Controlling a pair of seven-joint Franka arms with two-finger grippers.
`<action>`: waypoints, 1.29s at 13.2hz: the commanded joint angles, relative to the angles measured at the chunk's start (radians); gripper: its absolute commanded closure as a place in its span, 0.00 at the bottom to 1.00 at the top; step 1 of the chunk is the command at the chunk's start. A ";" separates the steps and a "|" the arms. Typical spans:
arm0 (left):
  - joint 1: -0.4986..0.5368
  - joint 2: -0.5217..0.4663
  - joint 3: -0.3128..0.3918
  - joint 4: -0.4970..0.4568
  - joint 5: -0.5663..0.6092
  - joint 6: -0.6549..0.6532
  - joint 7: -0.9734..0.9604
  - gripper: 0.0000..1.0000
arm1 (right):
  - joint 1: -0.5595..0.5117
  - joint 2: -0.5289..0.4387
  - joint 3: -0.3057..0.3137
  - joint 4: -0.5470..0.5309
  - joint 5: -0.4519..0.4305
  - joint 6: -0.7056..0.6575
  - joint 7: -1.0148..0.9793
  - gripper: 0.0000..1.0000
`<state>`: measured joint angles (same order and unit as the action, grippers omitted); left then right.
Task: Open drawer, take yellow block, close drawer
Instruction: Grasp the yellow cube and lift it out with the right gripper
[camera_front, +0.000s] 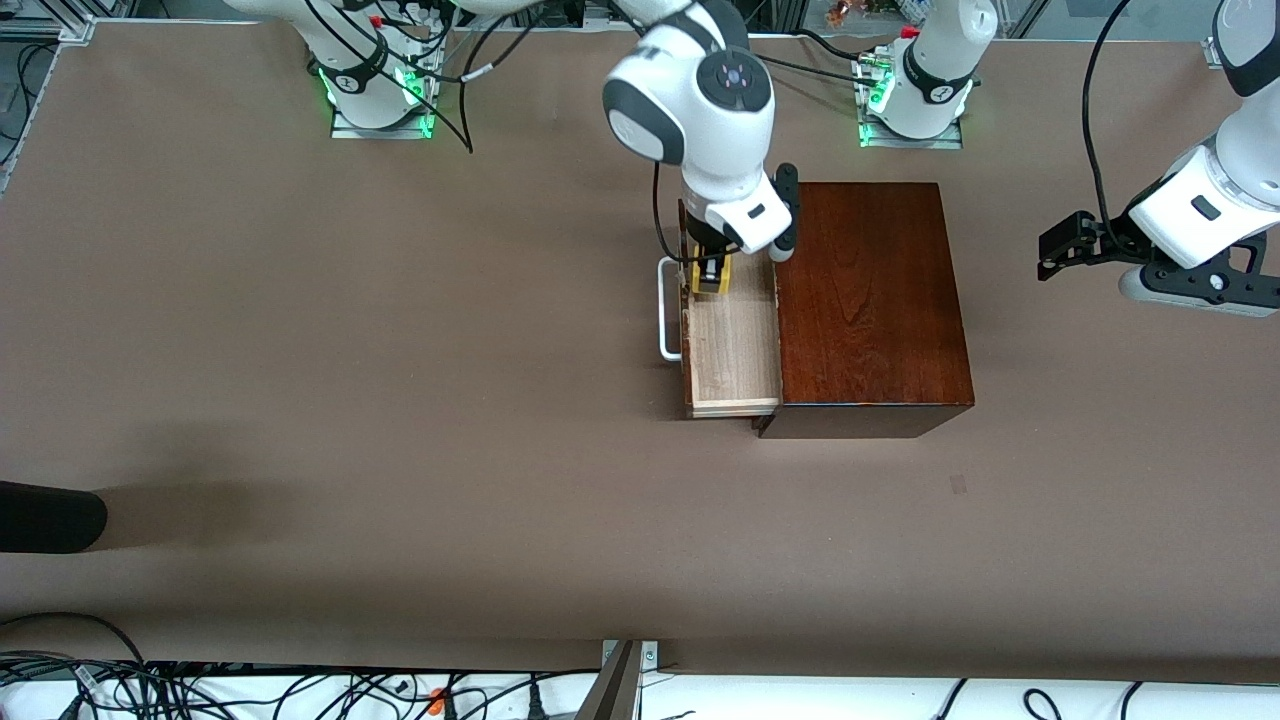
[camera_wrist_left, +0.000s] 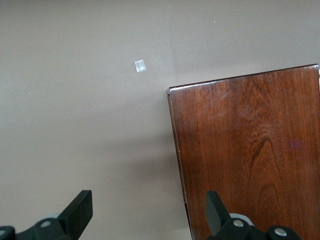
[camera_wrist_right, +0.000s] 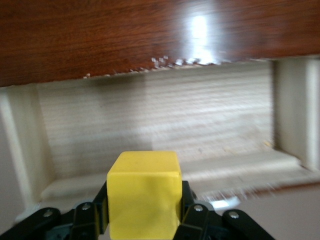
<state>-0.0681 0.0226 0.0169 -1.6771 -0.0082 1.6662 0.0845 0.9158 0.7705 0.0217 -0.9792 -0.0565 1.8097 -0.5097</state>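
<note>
The dark reddish-brown wooden box (camera_front: 870, 300) stands mid-table with its drawer (camera_front: 735, 345) pulled out toward the right arm's end, showing the pale wood floor and the white handle (camera_front: 668, 310). My right gripper (camera_front: 712, 272) reaches down into the end of the drawer farther from the front camera. It is shut on the yellow block (camera_front: 714, 277). In the right wrist view the yellow block (camera_wrist_right: 145, 192) fills the gap between the black fingers (camera_wrist_right: 187, 210), with the drawer floor (camera_wrist_right: 165, 120) and the box (camera_wrist_right: 125, 35) past it. My left gripper (camera_front: 1060, 250) waits open in the air, beside the box (camera_wrist_left: 250, 150).
A small pale mark (camera_front: 958, 484) lies on the brown table, nearer the front camera than the box. A black object (camera_front: 50, 515) pokes in at the right arm's end of the table. Cables (camera_front: 300, 690) run along the table's front edge.
</note>
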 joint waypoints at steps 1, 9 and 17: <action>0.002 0.008 -0.002 0.022 -0.018 -0.008 0.021 0.00 | -0.069 -0.084 0.001 0.007 0.061 -0.097 0.019 1.00; -0.015 0.013 -0.003 0.022 -0.033 -0.019 0.014 0.00 | -0.391 -0.250 -0.037 -0.006 0.073 -0.213 0.011 1.00; -0.056 0.036 -0.191 0.053 -0.234 -0.148 0.049 0.00 | -0.664 -0.480 -0.055 -0.499 0.176 -0.087 0.100 1.00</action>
<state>-0.1141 0.0280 -0.1347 -1.6617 -0.2071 1.5441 0.0947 0.2821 0.3804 -0.0338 -1.3008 0.1058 1.6686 -0.4630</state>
